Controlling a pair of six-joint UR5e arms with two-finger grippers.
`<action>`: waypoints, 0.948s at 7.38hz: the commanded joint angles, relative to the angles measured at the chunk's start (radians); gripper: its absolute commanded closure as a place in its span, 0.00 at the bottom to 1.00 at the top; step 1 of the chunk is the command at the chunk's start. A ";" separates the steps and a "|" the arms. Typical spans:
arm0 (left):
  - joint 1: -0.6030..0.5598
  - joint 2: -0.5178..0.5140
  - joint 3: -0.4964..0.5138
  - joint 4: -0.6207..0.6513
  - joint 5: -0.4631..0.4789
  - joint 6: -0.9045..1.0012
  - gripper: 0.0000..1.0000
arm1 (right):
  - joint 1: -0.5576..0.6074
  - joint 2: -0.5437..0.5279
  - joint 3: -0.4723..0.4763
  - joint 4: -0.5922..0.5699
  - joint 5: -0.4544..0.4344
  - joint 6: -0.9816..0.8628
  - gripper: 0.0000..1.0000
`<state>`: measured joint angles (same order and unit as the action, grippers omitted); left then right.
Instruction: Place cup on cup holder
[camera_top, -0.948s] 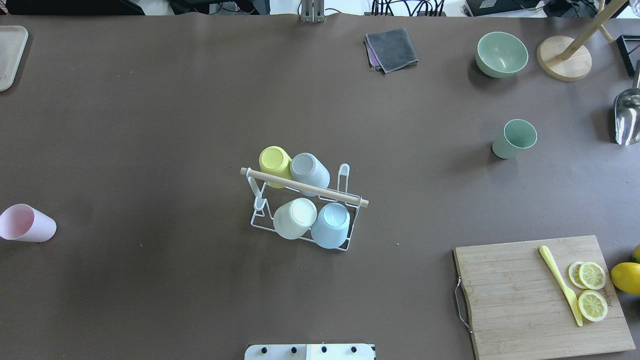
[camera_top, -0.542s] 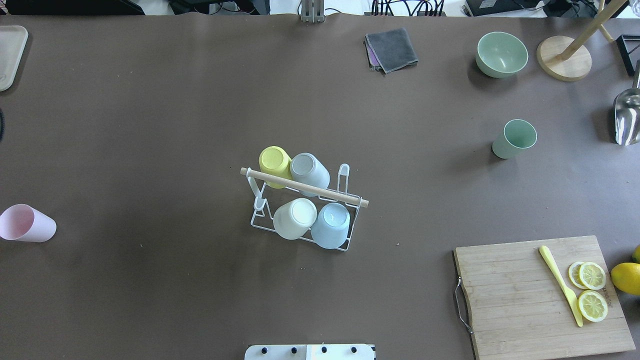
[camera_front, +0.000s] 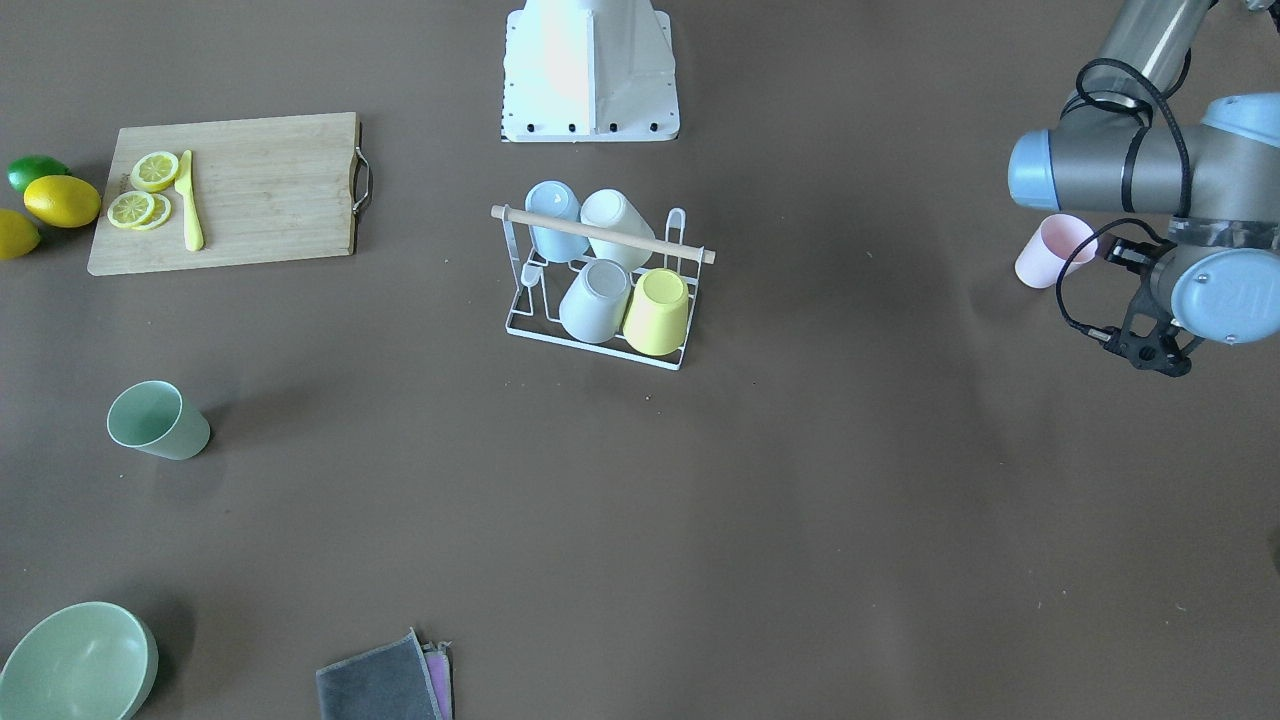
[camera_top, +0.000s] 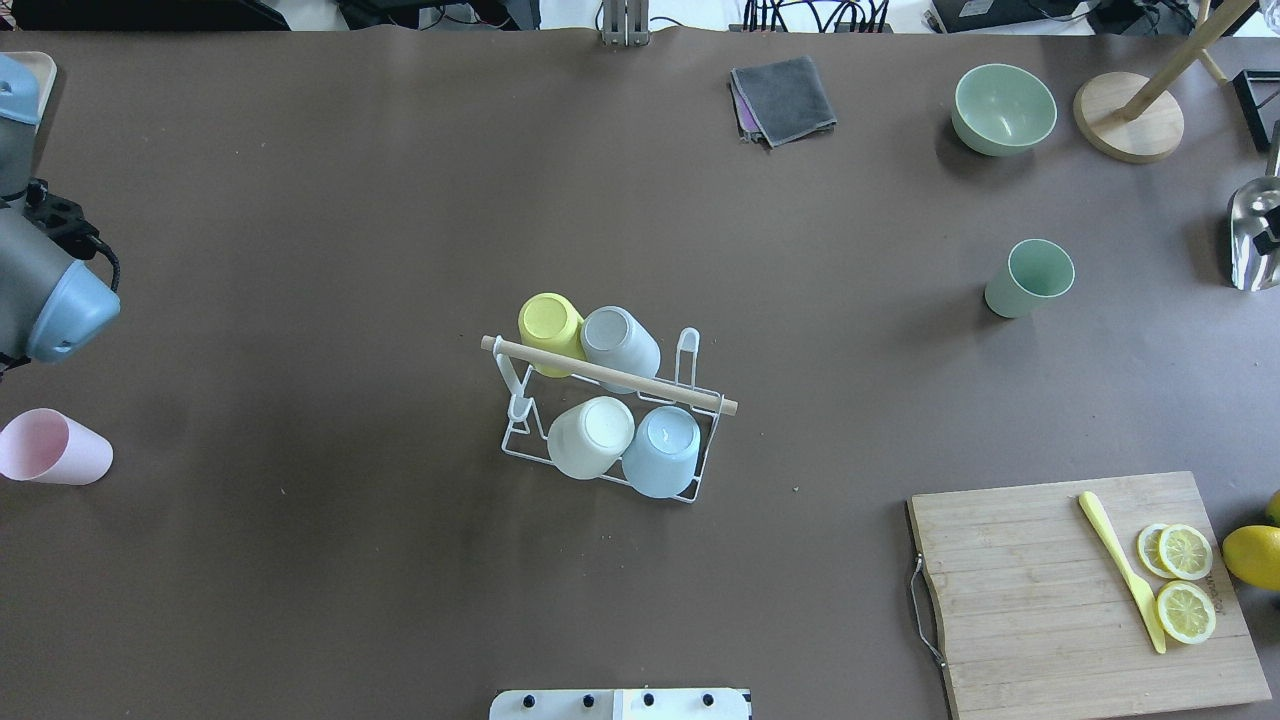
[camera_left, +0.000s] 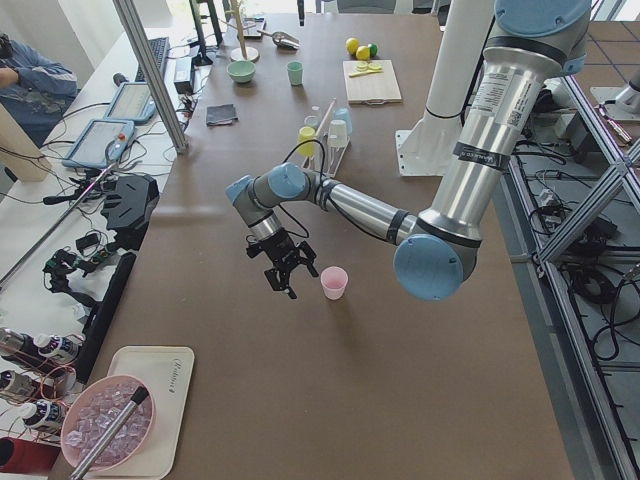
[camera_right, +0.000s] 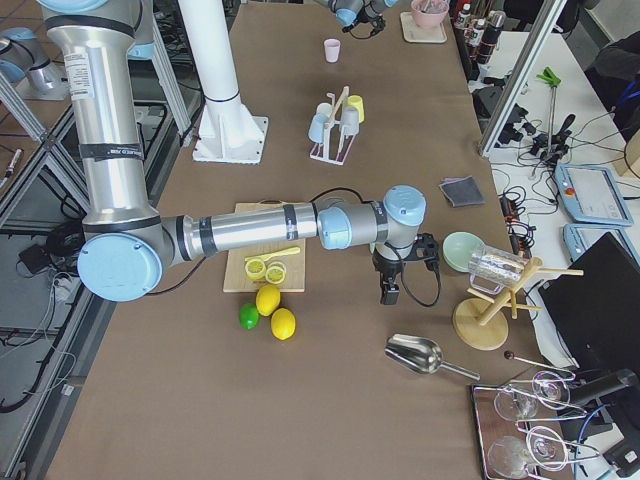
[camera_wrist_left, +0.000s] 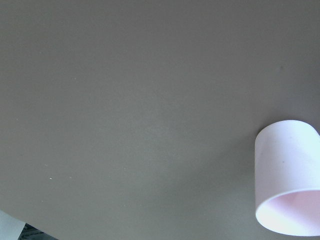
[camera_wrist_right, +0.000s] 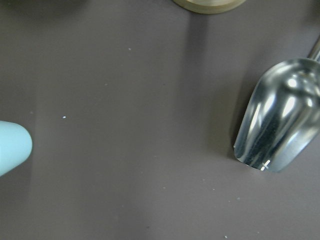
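The cup holder (camera_top: 610, 375), a white wire rack with a wooden rod, stands mid-table and carries several upside-down cups; it also shows in the front view (camera_front: 600, 236). A pink cup (camera_top: 55, 450) stands at the table's left edge. A green cup (camera_top: 1028, 280) stands at the right. My left gripper (camera_front: 1148, 352) hangs just beyond the pink cup (camera_front: 1050, 250). In the left side view its fingers (camera_left: 285, 278) look spread and empty. The pink cup (camera_wrist_left: 287, 175) fills the left wrist view's lower right corner. My right gripper (camera_right: 388, 293) hovers near the metal scoop; it is open and empty.
A cutting board (camera_top: 1050, 600) with lemon slices and a yellow knife lies at the front right. A green bowl (camera_top: 1003, 108), grey cloth (camera_top: 783, 98), wooden stand (camera_top: 1128, 115) and metal scoop (camera_top: 1255, 235) sit at the back right. A tray (camera_top: 20, 100) lies at the back left.
My left arm has come into the overhead view at the left edge, above the pink cup. A dark bit of the right arm now shows at the right edge by the scoop.
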<state>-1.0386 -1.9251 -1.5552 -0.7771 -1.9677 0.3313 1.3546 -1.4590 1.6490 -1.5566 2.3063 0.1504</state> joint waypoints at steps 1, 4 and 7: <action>0.027 -0.066 0.038 0.032 0.003 0.000 0.01 | -0.063 0.005 0.102 0.004 0.036 0.005 0.00; 0.029 -0.100 0.101 0.061 -0.034 0.011 0.01 | -0.178 0.054 0.155 0.006 0.027 0.106 0.00; 0.067 -0.153 0.184 0.100 -0.207 0.008 0.02 | -0.229 0.234 -0.042 -0.054 0.028 0.098 0.00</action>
<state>-0.9974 -2.0483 -1.4069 -0.6996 -2.1218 0.3403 1.1363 -1.3263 1.7225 -1.5729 2.3107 0.2544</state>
